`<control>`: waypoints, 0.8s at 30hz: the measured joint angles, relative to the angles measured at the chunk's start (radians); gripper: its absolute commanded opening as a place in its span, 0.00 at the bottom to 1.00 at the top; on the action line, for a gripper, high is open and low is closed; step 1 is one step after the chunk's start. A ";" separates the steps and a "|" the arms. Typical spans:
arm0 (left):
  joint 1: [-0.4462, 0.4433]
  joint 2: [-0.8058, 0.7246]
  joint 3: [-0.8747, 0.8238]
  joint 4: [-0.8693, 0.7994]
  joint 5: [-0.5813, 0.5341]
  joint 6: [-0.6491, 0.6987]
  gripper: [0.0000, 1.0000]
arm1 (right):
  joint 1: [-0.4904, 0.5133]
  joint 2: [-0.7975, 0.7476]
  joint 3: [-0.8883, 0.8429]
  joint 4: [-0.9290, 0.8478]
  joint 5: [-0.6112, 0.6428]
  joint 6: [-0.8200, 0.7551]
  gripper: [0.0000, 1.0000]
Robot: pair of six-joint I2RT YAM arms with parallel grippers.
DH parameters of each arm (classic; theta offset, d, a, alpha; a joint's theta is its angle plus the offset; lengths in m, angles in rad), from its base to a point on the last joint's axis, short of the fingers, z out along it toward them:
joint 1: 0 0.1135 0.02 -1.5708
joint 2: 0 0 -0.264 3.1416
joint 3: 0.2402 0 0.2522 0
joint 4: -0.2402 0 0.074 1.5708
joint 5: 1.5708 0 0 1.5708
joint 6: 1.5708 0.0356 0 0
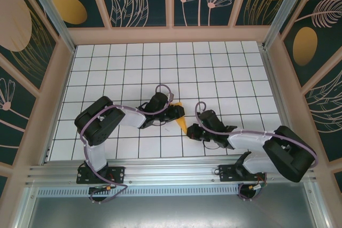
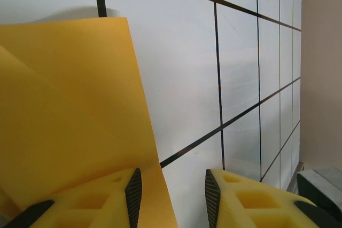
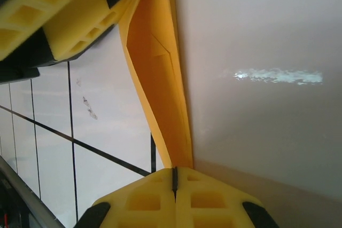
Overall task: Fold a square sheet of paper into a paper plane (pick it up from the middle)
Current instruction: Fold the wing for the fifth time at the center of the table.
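The folded orange-yellow paper sits between the arms, mid-worktop. My right hand is clenched on its narrow tip, and my left hand stands parted, the paper's edge beside one pad. It looks light, thin and easily crumpled, so I'd pinch gently along a layered crease.

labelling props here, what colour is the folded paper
Plain orange-yellow; the paper shows best in the right wrist view.

White table with black grid
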 measured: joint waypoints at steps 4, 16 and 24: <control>0.000 0.001 0.002 -0.002 0.000 0.000 0.39 | -0.002 -0.078 0.021 -0.052 0.008 -0.010 0.17; 0.000 0.003 0.007 -0.005 0.000 0.000 0.39 | -0.016 0.094 0.151 -0.002 -0.097 -0.062 0.03; 0.000 0.008 0.015 -0.010 0.000 0.008 0.39 | -0.069 0.200 0.153 0.011 -0.122 -0.071 0.02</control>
